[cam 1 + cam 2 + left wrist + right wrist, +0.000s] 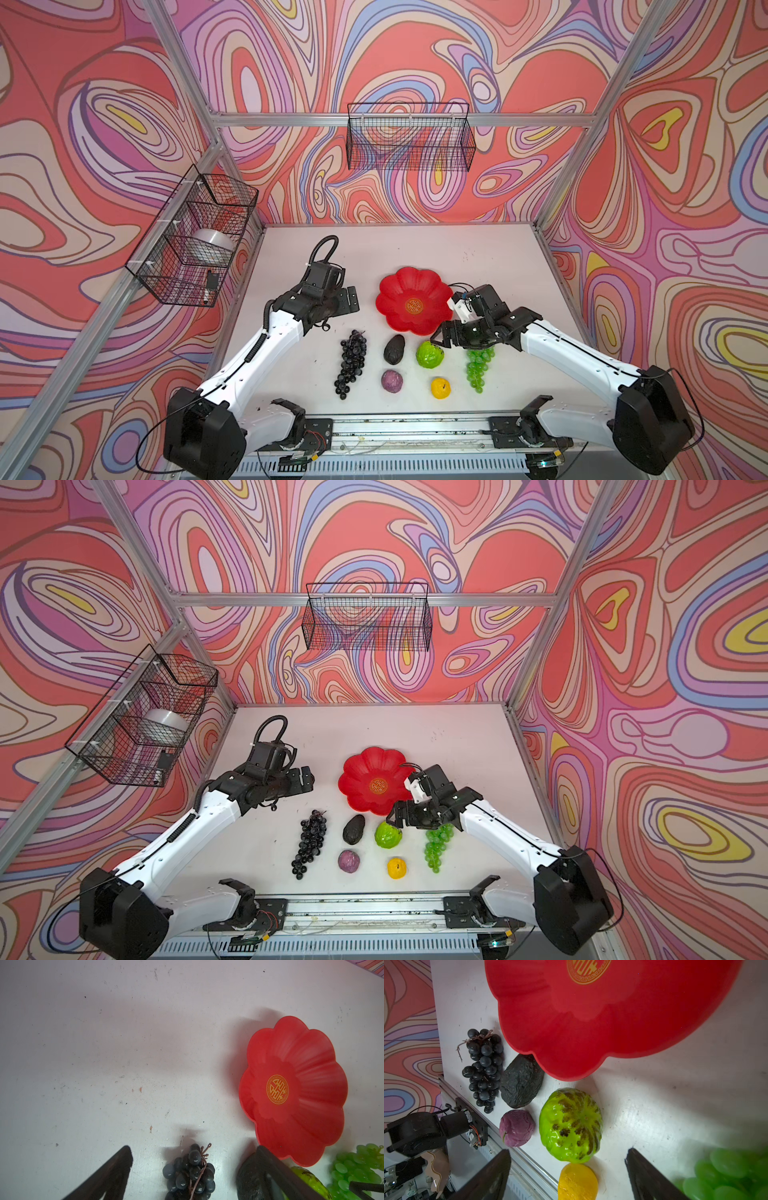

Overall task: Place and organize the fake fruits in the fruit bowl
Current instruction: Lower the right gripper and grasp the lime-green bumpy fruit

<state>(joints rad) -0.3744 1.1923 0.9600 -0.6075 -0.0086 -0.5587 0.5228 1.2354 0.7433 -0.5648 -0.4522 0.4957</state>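
right jaws: spread, empty | likely target: lime-green fruit (571, 1124) dead ahead | fruit bowl (571, 1043) just beyond | left jaws: spread, empty, farther off

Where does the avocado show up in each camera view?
In a top view: avocado mid-table, between dark grapes and lime-green fruit.
In a top view: same spot.
Left wrist: beside the dark grapes, partly behind a finger.
Right wrist: between the same two fruits.
Shared landmark: red fruit bowl, its scalloped rim right by the avocado.
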